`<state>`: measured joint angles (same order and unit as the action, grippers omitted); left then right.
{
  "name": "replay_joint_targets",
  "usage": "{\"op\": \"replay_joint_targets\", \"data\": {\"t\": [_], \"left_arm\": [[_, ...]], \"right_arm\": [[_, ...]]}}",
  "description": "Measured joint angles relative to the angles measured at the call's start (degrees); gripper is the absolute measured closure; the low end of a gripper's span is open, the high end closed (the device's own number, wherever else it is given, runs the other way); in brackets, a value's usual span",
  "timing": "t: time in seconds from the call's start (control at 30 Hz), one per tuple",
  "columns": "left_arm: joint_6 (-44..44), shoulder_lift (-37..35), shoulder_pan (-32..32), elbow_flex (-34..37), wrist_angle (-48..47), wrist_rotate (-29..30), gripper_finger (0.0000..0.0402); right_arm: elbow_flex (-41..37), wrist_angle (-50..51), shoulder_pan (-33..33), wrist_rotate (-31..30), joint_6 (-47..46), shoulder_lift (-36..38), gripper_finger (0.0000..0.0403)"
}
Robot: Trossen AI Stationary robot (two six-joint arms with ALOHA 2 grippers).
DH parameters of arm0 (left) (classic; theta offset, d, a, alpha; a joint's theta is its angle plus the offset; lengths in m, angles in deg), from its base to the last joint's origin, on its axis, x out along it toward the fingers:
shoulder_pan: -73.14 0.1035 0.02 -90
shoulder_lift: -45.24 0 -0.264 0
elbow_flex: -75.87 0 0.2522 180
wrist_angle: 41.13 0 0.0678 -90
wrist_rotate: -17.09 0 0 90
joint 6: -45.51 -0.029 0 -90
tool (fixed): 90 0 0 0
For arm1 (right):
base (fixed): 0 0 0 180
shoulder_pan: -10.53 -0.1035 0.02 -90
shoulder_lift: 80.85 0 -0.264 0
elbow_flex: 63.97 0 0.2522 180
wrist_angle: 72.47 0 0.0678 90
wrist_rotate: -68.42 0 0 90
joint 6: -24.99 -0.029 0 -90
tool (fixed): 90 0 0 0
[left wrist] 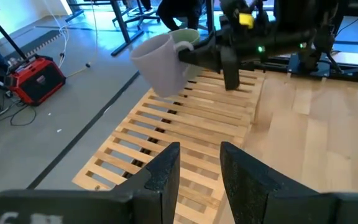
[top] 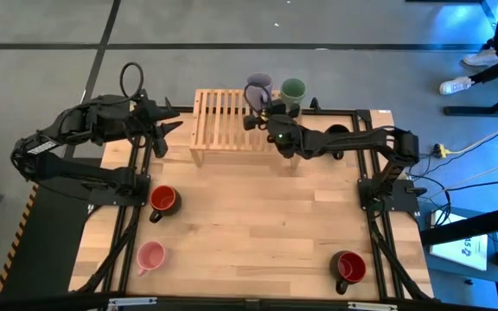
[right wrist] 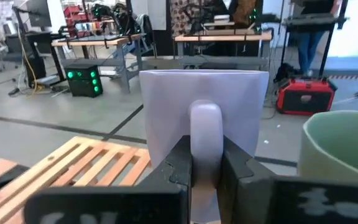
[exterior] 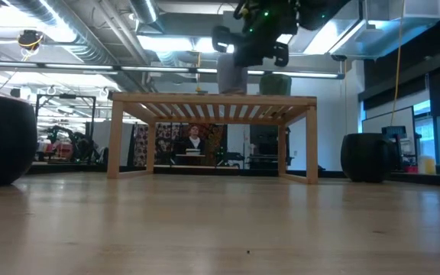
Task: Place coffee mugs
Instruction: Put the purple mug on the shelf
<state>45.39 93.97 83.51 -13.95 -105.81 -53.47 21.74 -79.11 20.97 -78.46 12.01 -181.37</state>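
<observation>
A lavender-grey mug [top: 258, 86] is at the far edge of a slatted wooden rack [top: 223, 117], held by my right gripper [right wrist: 205, 155]. A green mug [top: 293, 89] stands on the rack beside it. My left gripper [left wrist: 201, 168] is open and hovers at the rack's left end, holding nothing. A dark mug with an orange-red inside [top: 163, 200], a pink mug [top: 150, 257] and a dark mug with a red inside [top: 349, 268] stand on the table. A black mug [exterior: 367, 156] stands right of the rack. My right gripper pinches the lavender-grey mug's handle [right wrist: 205, 121] between its two fingers, one on each side. The fingers come about level, from the table's near side and slightly from the right. The mug is upright with its base at the level of the rack top [exterior: 231, 90]; whether it touches the slats I cannot tell.
The rack stands on legs at the table's far middle, with open space under it [exterior: 212, 153]. The green mug [right wrist: 344, 155] is close beside the held mug. Dark frame rails run along the table's left and right sides [top: 379, 242]. People and benches are in the room beyond.
</observation>
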Motion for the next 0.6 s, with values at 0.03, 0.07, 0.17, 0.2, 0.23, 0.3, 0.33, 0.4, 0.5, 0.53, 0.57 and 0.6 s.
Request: {"op": "replay_joint_targets", "data": {"t": [0.03, 0.07, 0.17, 0.2, 0.23, 0.3, 0.33, 0.4, 0.5, 0.53, 0.57, 0.6], "left_arm": [[0.0, 0.0, 0.0, 0.0, 0.0, 0.0, 0.0292], [0.0, 0.0, -0.02, 0.0, -0.02, 0.0, 0.0292], [0.0, 0.0, 0.0, 0.0, 0.0, 0.0, 0.0292], [0.0, 0.0, 0.0, 0.0, 0.0, 0.0, 0.0292], [0.0, 0.0, -0.01, 0.0, 0.0, 0.0, 0.0292], [0.0, 0.0, 0.0, 0.0, 0.02, 0.0, 0.0292], [0.0, 0.0, -0.01, 0.0, 0.0, 0.0, 0.0292], [0.0, 0.0, 0.0, 0.0, 0.0, -0.01, 0.0292], [0.0, 0.0, -0.02, 0.0, 0.0, -0.02, 0.0292], [0.0, 0.0, 0.0, 0.0, 0.0, -0.02, 0.0292], [0.0, 0.0, 0.0, 0.0, 0.02, -0.02, 0.0292], [0.02, 0.0, -0.02, 0.0, 0.02, -0.02, 0.0292]], "right_arm": [[0.0, -0.42, 0.14, -0.11, 0.36, -0.52, 0.0382], [0.01, -0.83, 0.02, -0.14, 0.51, -1.24, 0.0382], [-0.04, -1.94, 0.43, -1.22, 0.56, -3.16, 0.0382], [-0.04, -3.23, 0.57, -1.94, 0.55, -3.83, 0.0382], [-0.04, -4.32, 0.79, -2.06, 0.16, -4.26, 0.0382], [-0.02, -6.24, 1.37, -2.23, -0.01, -5.1, 0.0382], [-0.02, -6.73, 1.41, -2.39, -0.04, -5.51, 0.0382], [-0.02, -6.74, 1.74, -3.23, -0.14, -5.99, 0.0382], [-0.02, -6.52, 1.96, -4.1, -0.32, -6.24, 0.0382], [-0.02, -6.18, 1.98, -4.18, -0.31, -6.24, 0.0382], [-0.02, -5.73, 2.01, -4.18, -0.33, -6.24, 0.0382], [-0.02, -5.42, 2.01, -4.2, -0.33, -6.24, 0.0382]]}}
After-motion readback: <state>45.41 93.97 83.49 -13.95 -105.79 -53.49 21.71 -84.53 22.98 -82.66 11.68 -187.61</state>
